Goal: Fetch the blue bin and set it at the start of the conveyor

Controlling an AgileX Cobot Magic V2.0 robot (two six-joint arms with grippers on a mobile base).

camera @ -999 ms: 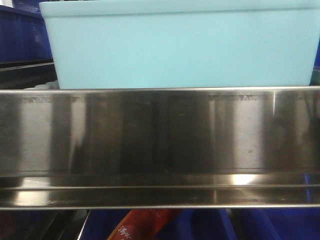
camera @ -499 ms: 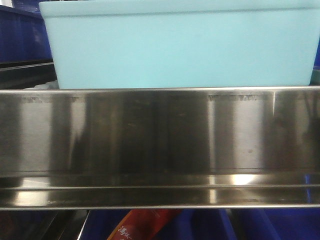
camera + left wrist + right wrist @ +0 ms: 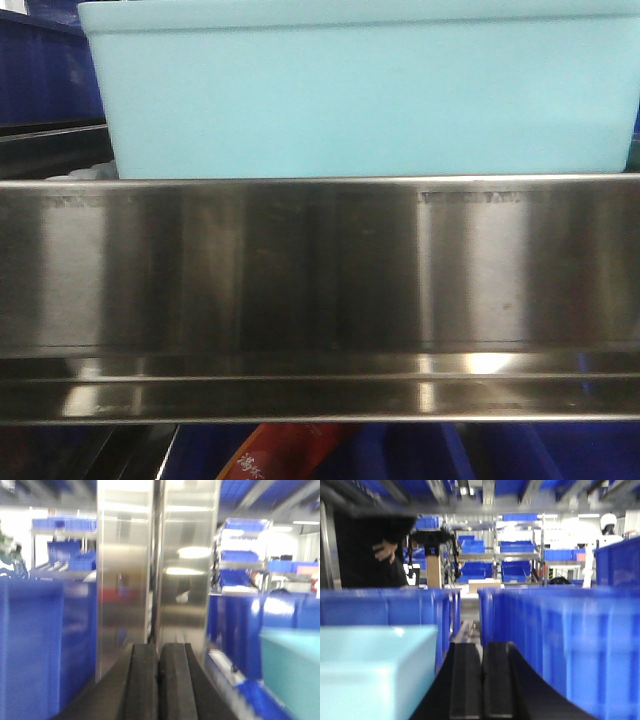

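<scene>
While the pale turquoise smooth-walled plastic bin (image 3: 360,95) sits just behind the front edge of the shiny stainless-steel shelf (image 3: 320,270), the left fingers (image 3: 145,685) are pressed together on nothing. The right fingers (image 3: 466,685) are the same, with the bin between the two and dark blue plastic crates (image 3: 570,645) alongside.

pale turquoise blue bin (image 3: 360,90), plain walls; shiny silver steel shelf (image 3: 320,270); royal-blue crates (image 3: 560,640)

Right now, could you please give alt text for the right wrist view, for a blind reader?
The right gripper, jaws shut, points between the blue bin on its left and dark blue crates on its right; shelving blurs behind.
</scene>
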